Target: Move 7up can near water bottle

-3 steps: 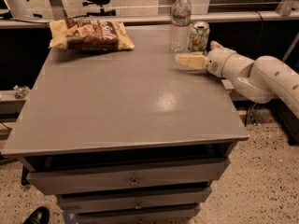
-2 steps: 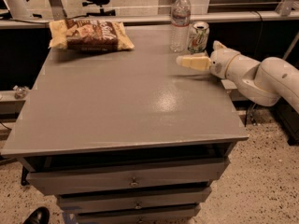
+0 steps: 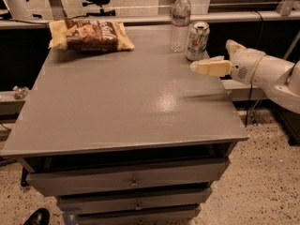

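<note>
camera view: the 7up can stands upright at the back right of the grey table, just beside the water bottle. the gripper hovers just in front of the can, clear of it, fingers wide open and empty. a chip bag lies back left.

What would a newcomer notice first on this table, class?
A white arm reaches in from the right, its gripper just in front of the can near the table's far edge. A clear bottle stands beside the can; a chip bag lies at the far left corner.
</note>
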You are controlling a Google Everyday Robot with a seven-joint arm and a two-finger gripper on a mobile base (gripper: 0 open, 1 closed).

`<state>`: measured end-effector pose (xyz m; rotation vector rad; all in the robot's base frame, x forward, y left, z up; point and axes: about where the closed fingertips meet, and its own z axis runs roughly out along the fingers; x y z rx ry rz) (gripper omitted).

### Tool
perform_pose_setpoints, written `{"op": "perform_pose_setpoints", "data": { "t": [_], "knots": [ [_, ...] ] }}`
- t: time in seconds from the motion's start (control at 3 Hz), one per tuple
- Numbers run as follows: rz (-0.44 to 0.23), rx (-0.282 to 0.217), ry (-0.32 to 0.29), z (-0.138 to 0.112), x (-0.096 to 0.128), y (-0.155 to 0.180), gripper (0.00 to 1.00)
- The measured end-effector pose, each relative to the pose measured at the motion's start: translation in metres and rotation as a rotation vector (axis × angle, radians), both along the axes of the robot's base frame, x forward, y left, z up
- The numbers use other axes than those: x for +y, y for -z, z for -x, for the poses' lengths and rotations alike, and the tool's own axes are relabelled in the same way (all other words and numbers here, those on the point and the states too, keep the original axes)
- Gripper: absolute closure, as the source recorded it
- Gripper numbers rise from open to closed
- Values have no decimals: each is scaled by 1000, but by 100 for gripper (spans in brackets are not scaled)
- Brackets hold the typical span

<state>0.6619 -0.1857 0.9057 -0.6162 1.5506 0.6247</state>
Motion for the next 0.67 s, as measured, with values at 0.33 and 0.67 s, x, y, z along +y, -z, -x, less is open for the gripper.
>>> {"op": "perform_pose_setpoints", "data": {
  "t": [0.33, 0.67],
  "knots": [
    [100, 23, -58, 56, -25, -27, 0],
    [106, 33, -144, 75, -10, -28, 0]
  ]
}}
